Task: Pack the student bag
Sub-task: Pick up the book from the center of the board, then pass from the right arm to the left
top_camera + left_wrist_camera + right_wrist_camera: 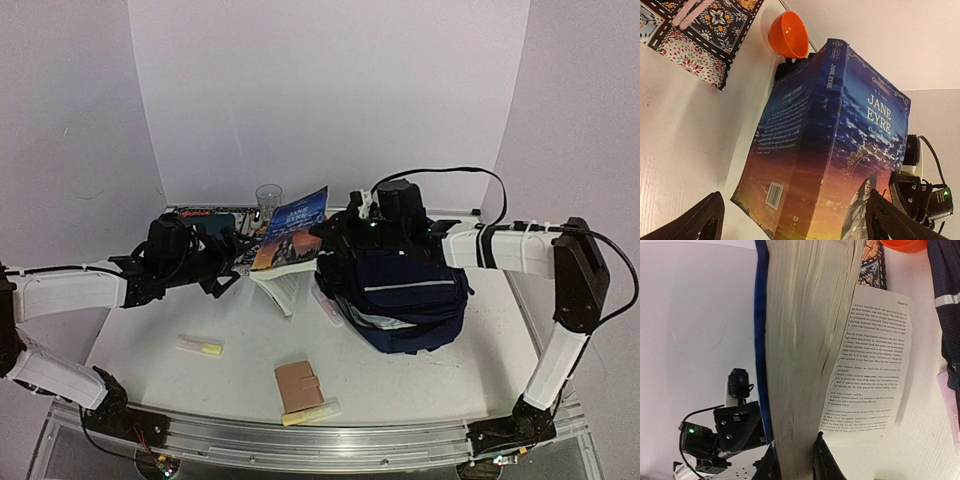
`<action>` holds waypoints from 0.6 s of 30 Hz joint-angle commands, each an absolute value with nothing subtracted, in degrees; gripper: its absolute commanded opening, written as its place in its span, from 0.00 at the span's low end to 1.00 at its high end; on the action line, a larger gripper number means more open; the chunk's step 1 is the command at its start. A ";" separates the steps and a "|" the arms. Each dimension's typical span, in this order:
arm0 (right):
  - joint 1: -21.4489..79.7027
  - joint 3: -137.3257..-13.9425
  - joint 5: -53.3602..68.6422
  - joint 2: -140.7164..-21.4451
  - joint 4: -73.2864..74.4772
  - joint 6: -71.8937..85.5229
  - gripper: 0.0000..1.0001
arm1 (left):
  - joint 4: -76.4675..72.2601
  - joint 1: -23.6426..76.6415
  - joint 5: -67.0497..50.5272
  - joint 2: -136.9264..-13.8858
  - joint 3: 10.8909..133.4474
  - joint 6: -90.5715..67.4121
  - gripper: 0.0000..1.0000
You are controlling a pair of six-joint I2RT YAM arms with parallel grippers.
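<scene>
Top external view: the left gripper (228, 268) is spread wide and grips nothing, just left of the Jane Eyre paperback (291, 231). The book is held tilted above the white table (430, 380). Its page block is pinched by the right gripper (796, 462), with one page splayed loose. Just right of it the student bag (408, 298) sits on the table under the right wrist. Nearer the arm bases, a yellow highlighter (201, 347) and a tan wallet (298, 384) lie apart.

The student bag (405, 300) is seen slumped in a lumpy heap on the right half of the table (420, 385). Navy fabric is all bunched up, with a thin white stripe running across the front. Open or zipped can't be told.
</scene>
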State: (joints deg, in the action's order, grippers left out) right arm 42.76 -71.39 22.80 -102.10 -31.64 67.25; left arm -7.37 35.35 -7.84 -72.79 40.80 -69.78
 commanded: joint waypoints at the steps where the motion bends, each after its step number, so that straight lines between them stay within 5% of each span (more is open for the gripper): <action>1: 43.09 -70.37 21.14 -94.87 -52.67 72.59 0.00 | -16.02 37.37 -8.42 -71.85 40.92 -72.65 1.00; 18: 43.49 -66.21 16.38 -90.38 -66.17 75.72 0.00 | -32.16 41.40 -7.13 -81.04 39.35 -81.77 0.99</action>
State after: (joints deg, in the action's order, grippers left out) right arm 43.07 -63.96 16.86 -97.88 -47.14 75.50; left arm -27.68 41.32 -8.35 -80.03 39.92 -78.20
